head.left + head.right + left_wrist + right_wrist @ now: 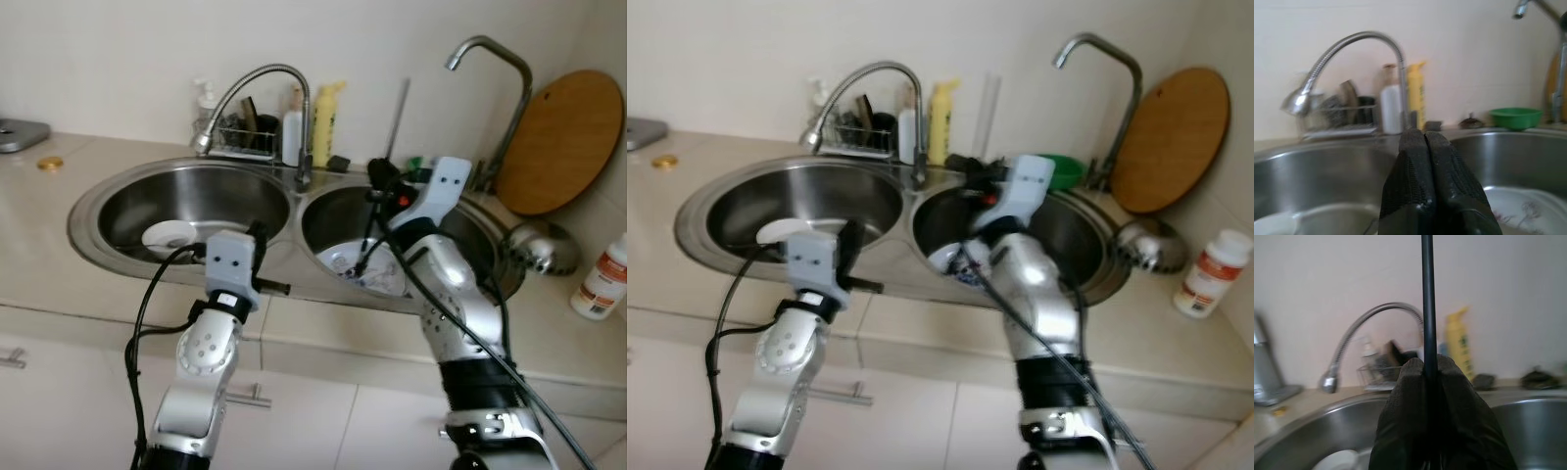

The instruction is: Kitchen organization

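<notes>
A double steel sink [284,264] is set into the counter in front of me. A white dish [168,237] lies in the left basin, and a white patterned plate [364,266] lies in the right one. My right gripper [380,178] hovers over the right basin's back edge, shut on a thin dark stick [397,117] that points straight up. In the right wrist view, the stick [1426,293] runs up from between the fingers [1405,396]. My left gripper [257,237] is at the sink's front rim between the basins. It is shut, with nothing in its fingers [1410,166].
A curved tap [260,83] stands behind the basins, beside a wire rack [240,137] and a yellow bottle [325,122]. A tall tap [500,69], a round wooden board [563,137], a green bowl [1058,168], a metal strainer [539,245] and a white bottle [600,279] are at the right.
</notes>
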{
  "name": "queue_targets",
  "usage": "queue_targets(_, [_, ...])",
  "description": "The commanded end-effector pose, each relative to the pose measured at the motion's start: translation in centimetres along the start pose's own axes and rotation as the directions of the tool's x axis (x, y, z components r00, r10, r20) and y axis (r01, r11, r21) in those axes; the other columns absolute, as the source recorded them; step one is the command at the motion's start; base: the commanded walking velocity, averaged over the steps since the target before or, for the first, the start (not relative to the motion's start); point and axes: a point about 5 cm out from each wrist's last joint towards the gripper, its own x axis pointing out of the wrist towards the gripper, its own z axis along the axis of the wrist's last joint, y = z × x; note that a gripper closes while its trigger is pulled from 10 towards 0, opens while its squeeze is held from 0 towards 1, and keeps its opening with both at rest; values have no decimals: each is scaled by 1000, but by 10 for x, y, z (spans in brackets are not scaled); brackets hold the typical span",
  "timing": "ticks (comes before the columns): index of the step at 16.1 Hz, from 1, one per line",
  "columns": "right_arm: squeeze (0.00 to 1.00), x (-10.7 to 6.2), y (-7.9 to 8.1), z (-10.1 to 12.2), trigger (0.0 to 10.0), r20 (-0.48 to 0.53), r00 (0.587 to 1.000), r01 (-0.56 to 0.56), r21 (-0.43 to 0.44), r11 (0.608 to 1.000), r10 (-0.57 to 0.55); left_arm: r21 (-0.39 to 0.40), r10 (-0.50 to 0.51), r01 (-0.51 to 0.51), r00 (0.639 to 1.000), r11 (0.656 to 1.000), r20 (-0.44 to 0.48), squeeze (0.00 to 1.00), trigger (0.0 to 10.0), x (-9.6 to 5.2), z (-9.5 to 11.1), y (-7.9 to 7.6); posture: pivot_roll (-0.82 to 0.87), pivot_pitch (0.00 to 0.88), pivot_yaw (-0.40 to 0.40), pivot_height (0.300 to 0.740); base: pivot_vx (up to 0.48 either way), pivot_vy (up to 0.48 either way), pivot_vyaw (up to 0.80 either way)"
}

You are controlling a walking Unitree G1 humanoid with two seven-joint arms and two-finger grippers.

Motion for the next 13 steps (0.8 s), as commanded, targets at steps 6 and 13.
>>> queue_targets(6, [0,7,-1,-7,10000,-19,999,24,-159,987,-28,-2,-1,1,1000,1000,20,0,10000,-1,4,4,64,0,-61,740,152,0,0])
queue_targets(13, [0,-10,-12,-48,10000,-104,994,-9,-398,917,-35,-2,-11,11,1000,1000,15,0,10000,-2,3,1,63,0,-56,740,0,0,0])
